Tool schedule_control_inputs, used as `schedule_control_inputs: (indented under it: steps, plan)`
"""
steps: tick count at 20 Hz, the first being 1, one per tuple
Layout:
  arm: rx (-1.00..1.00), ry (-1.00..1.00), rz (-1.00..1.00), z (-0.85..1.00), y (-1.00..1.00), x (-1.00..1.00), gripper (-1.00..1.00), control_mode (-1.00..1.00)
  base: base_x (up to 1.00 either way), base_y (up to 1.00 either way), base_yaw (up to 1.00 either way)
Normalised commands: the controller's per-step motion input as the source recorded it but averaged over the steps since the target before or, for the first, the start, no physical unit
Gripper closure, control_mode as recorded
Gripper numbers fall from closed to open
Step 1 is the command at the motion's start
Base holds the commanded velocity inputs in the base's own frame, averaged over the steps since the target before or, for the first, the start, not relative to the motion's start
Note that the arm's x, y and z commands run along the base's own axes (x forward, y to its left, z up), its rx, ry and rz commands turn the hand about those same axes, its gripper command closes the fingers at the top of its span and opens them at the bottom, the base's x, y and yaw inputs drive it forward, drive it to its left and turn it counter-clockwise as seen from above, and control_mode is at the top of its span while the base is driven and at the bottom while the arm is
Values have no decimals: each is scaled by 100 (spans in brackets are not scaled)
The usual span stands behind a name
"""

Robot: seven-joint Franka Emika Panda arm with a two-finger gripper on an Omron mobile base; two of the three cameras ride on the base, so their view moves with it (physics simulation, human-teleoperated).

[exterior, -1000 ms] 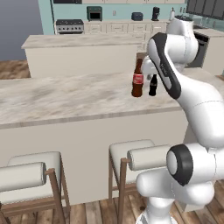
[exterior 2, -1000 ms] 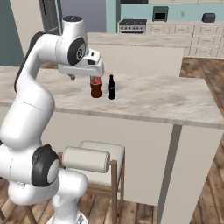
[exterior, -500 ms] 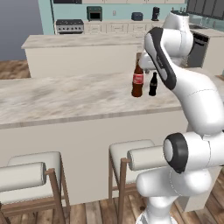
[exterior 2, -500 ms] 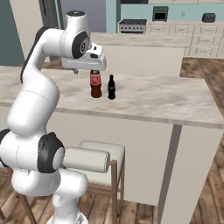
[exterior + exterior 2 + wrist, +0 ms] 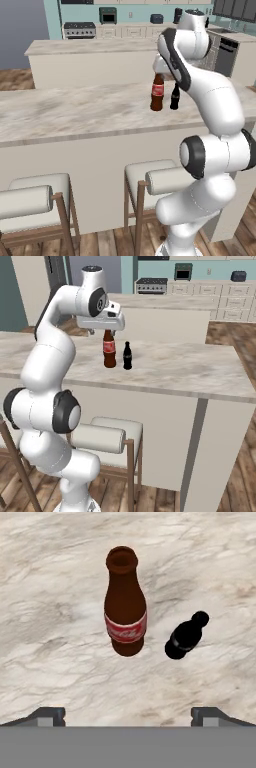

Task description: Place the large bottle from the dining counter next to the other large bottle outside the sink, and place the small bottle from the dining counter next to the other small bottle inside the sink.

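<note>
The large bottle (image 5: 157,92) (image 5: 109,349) (image 5: 125,612), brown with a red label, stands upright on the beige marble dining counter (image 5: 75,110) (image 5: 190,368) (image 5: 50,587). Just to its right stands the small bottle (image 5: 175,97) (image 5: 127,356) (image 5: 186,637), black and about half as tall. My gripper (image 5: 161,71) (image 5: 107,331) (image 5: 128,717) hovers just above the large bottle's mouth, pointing down, open and holding nothing. Both bottles lie ahead of the fingertips in the hand view. The sink and the other bottles are out of view.
Two cushioned bar stools (image 5: 35,200) (image 5: 150,175) (image 5: 107,433) sit under the counter's near edge. A second cream island (image 5: 90,65) (image 5: 165,321) runs behind the counter, with cabinets and a stove (image 5: 77,27) along the back wall.
The arm has drawn up taller, and the hand has shifted slightly up and over the brown bottle's top. Both bottles stand where they were.
</note>
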Motion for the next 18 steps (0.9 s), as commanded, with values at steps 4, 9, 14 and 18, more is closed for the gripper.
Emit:
schedule_control_inputs:
  steps: [4,9,14,18]
  plan:
    - [0,-10,0,-12,0,20,-100,-100,0,0,0]
    - [0,-14,0,-1,0,17,-100,-100,0,0,0]
    - [0,-6,0,0,0,18,-100,-100,0,0,0]
    - [0,0,0,0,0,24,-100,-100,0,0,0]
